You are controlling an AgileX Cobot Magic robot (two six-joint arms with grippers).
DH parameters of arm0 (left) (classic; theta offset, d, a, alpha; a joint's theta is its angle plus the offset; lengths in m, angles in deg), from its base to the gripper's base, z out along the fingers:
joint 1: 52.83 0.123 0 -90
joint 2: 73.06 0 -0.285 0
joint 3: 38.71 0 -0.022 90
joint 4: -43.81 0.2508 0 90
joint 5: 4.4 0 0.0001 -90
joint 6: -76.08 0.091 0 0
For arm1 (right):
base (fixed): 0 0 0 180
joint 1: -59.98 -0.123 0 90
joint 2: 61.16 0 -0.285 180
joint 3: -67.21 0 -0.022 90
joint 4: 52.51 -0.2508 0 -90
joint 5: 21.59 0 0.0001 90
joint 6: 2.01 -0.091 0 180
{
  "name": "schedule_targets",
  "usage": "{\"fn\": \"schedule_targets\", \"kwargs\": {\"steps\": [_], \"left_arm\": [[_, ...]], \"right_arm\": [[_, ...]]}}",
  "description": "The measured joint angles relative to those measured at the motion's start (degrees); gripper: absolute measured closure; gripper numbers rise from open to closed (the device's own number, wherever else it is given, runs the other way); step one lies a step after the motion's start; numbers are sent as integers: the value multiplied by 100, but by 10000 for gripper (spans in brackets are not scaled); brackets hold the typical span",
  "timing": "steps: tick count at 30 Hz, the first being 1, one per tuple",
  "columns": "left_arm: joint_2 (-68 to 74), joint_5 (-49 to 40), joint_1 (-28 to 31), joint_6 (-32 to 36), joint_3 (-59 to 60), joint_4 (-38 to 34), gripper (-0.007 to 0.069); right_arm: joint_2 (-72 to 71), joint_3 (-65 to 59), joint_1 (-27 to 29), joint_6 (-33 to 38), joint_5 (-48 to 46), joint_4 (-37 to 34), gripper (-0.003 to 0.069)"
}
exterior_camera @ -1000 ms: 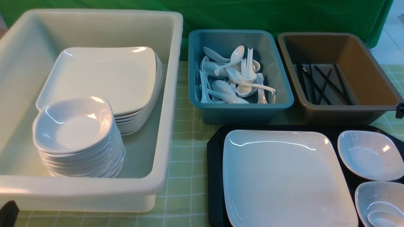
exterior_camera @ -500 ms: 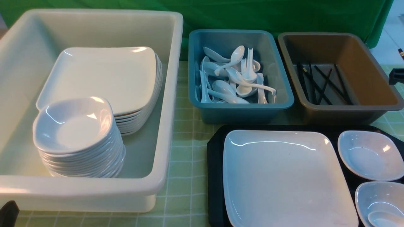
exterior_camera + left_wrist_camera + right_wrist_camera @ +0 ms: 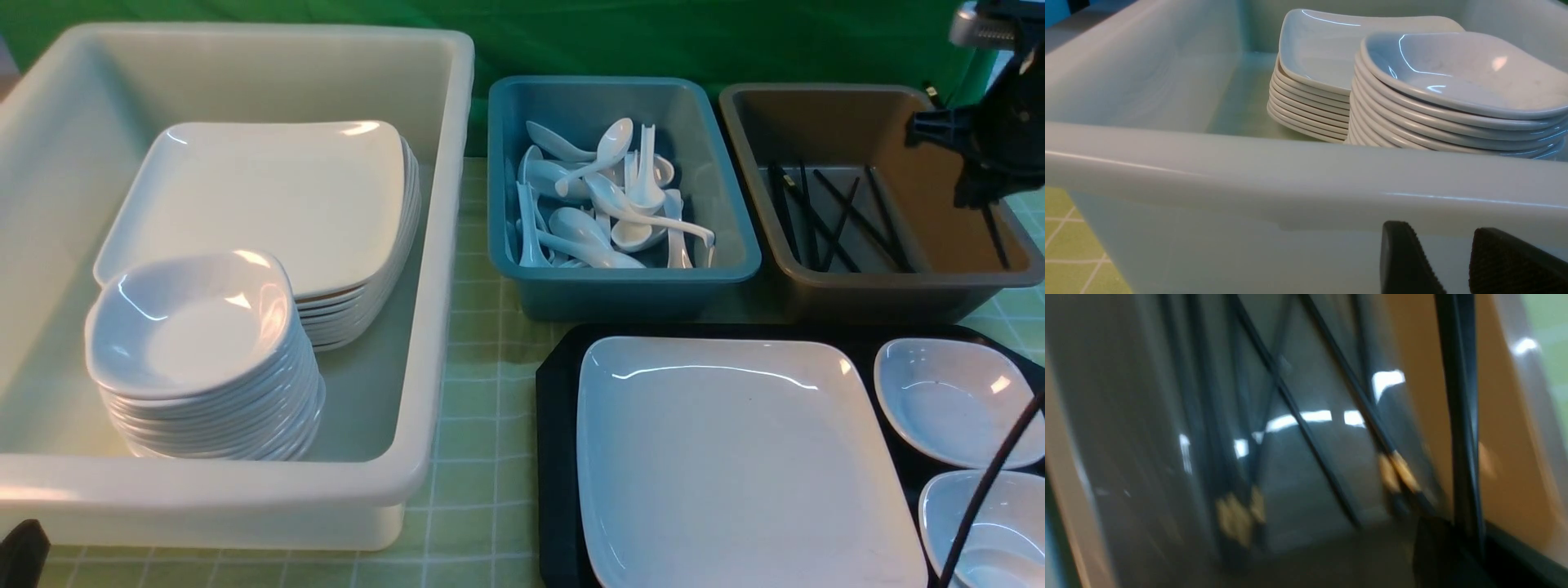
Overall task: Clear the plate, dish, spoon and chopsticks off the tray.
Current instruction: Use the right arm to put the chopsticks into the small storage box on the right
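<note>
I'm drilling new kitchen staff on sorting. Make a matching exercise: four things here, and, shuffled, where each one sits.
1. single large white square plate
2. pile of glossy white soup spoons
3. loose thin black chopsticks
4. stack of small deep white dishes

A. brown plastic bin
B. big cream plastic tub
C. black plastic tray
D. blue plastic bin

Pairs: 1-C, 2-D, 3-A, 4-B

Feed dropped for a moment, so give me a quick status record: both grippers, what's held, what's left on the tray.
left gripper: open, empty, by the white tub
right gripper: shut on the chopsticks
chopsticks: hanging over the brown bin, not released
on tray: plate, two small dishes, spoon in the nearer one
</note>
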Motion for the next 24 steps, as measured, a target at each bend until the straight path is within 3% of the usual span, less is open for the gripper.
{"fn": "schedule_targets", "kwargs": {"steps": [4, 13, 22, 24], "left_arm": [[0, 0, 0, 0, 0, 0, 400], [0, 0, 0, 0, 0, 0, 400], [0, 0, 0, 0, 0, 0, 400], [0, 0, 0, 0, 0, 0, 400]], "right_arm": [[865, 1084, 0, 64, 249, -210, 629], [1748, 1689, 0, 80, 933, -227, 617], [1783, 1715, 0, 123, 827, -227, 297], [1759, 1726, 0, 211, 685, -227, 279]]}}
